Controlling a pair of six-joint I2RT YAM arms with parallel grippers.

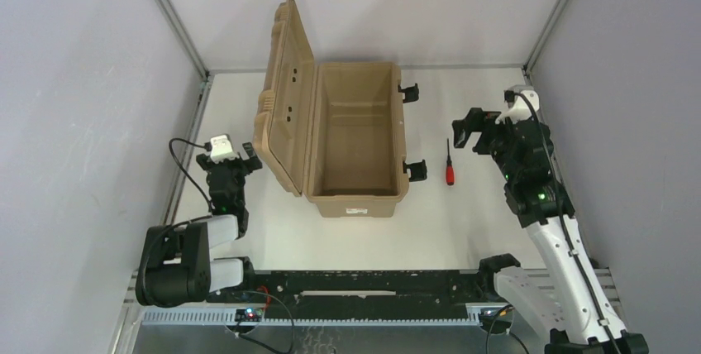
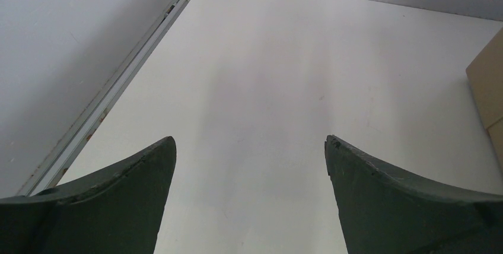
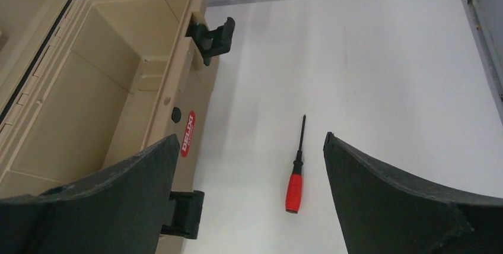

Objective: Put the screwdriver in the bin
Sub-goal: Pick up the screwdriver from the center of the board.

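Your right pincer is wide, holding nothing. Its wrist view frames the screwdriver lying on the worktop, near the latch side of the open bin. The top view also shows the lid upright; your left pincer is wide too.

top external: fixed high above the near edge of the tabletop, facing steeply down and forward; far enough back to take in the whole surface, with the bin mid-frame and the screwdriver at its 3 o'clock
left wrist: just behind the left hand, low and close, facing along bare tabletop toward the far corner at 11 o'clock; bin edge at 3 o'clock
right wrist: just behind the right hand, close, tilted down; bin at 9 o'clock, screwdriver at 5 o'clock of centre
shared: top external and right wrist both show bin and screwdriver; top external and left wrist share the left tabletop strip and the bin's side
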